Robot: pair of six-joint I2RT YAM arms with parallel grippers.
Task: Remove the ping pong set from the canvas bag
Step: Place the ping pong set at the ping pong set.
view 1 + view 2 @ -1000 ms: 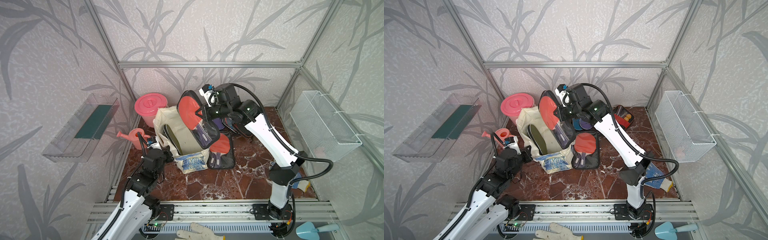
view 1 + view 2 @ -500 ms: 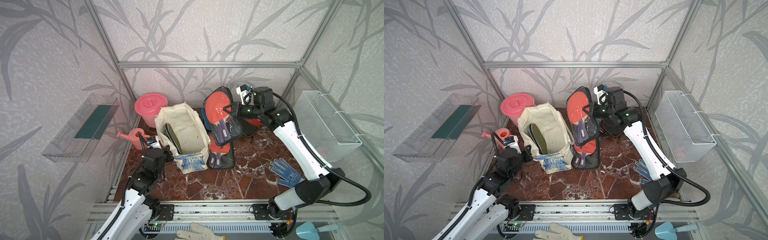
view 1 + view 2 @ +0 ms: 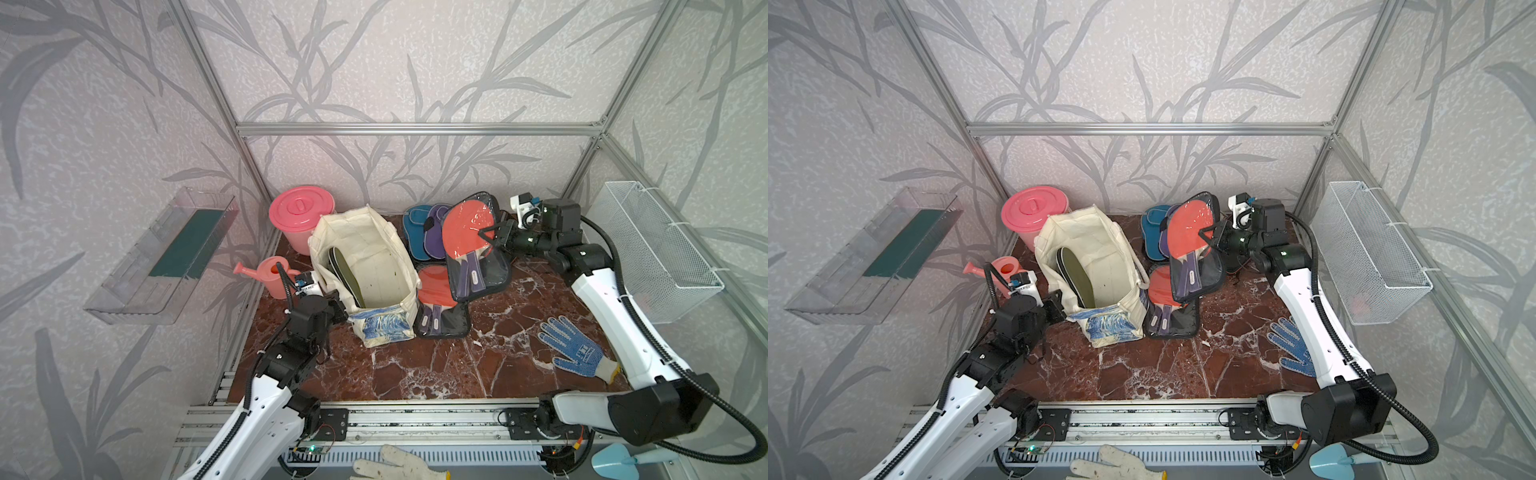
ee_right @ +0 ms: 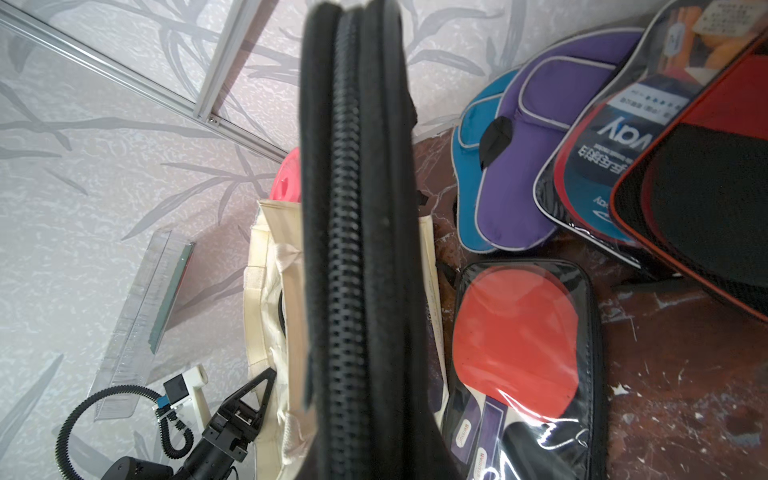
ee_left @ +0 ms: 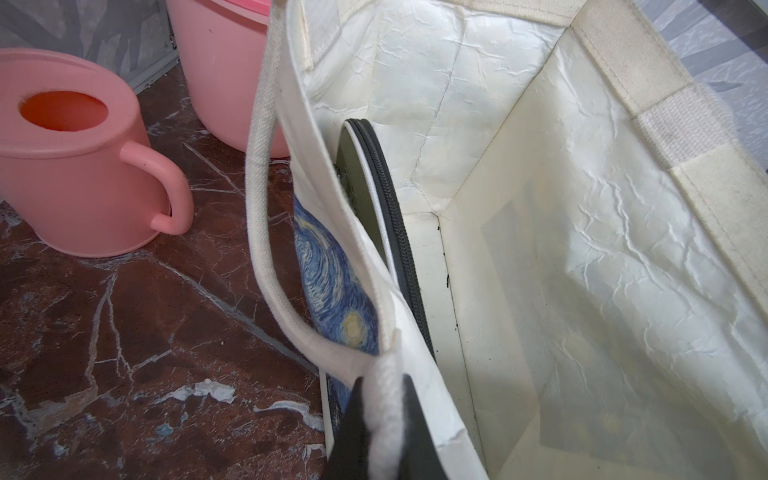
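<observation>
A: Where do we stand with the two arms?

B: Our right gripper (image 3: 485, 236) is squeezed down narrow on the zip edge of a clear case (image 3: 467, 232) with a red paddle inside. It holds the case up on end, fully outside the canvas bag (image 3: 384, 328) and above the pile beside it. Our left gripper (image 5: 384, 419) is closed almost fully on the rope handle (image 5: 266, 232) where it joins the bag's rim, which keeps the mouth open.

A: And the rest of the set?

B: The teal case (image 3: 412, 235), the purple case (image 3: 433, 232) and a second clear case (image 3: 440, 297) lie on the table (image 3: 457, 374) next to the bag. One olive case (image 3: 347, 276) stands on edge inside, tight against the wall on our left arm's side. So we judge the job nearly done, with that one left.

A: What worries us?

B: First, the hold. We have only a thin edge of slick plastic, so the case could swing or slip out and drop. We cannot tell whether its lower end touches the case beneath. If we let go onto that sloping pile, it may slide off.

A: And the olive one?

B: It sits close to the spot our left gripper is holding. Reaching in there, we could snag the handle or drag the whole bag. If the left grip lets go, the soft wall may sag over the case, or the bag may tip towards the watering can (image 3: 270, 272).
</observation>
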